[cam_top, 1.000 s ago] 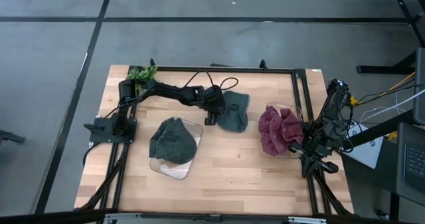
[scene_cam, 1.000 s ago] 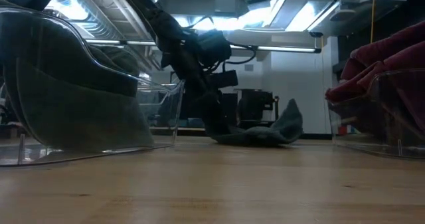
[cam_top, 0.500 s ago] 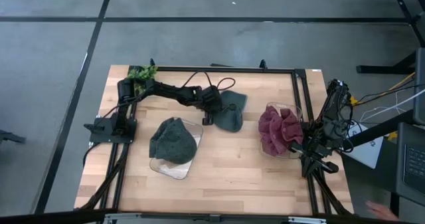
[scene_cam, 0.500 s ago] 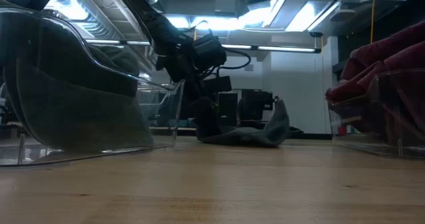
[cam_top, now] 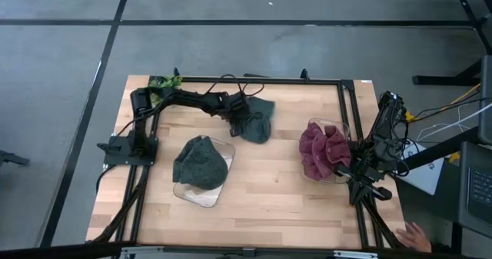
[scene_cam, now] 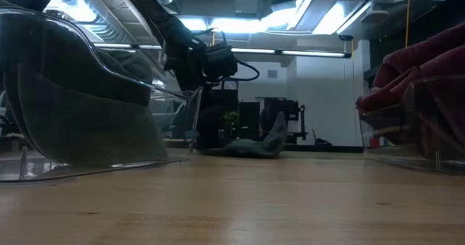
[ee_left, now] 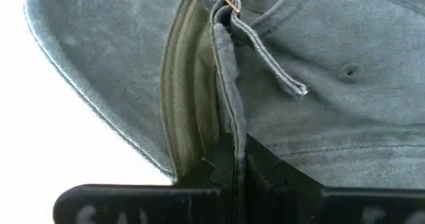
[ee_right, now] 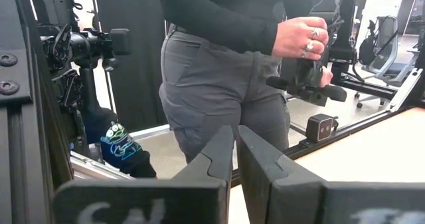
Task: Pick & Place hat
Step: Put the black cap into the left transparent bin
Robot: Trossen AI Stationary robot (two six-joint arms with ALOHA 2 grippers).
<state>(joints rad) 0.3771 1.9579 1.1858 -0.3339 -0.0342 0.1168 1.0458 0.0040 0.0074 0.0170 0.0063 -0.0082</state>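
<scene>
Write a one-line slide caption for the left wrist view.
Left gripper shut on the edge of a grey-green hat, pinching the fabric between its fingers.

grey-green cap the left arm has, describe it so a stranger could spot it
On the wooden table, look near the far edge between the two clear bins. The grey-green cap lies flat there, its edge pinched in the left gripper; the other hats sit in bins.

On the table (cam_top: 261, 197), one hat (cam_top: 256, 119) lies near the middle of the far edge, with the left gripper (cam_top: 240, 121) at its left side. A clear bin (cam_top: 223, 147) holding a second hat (cam_top: 200, 163) sits nearer the front, left of centre. Another bin (cam_top: 342, 128) of cloth (cam_top: 323, 151) stands by the right edge, with the right gripper (cam_top: 361, 184) just beyond it at that edge.
</scene>
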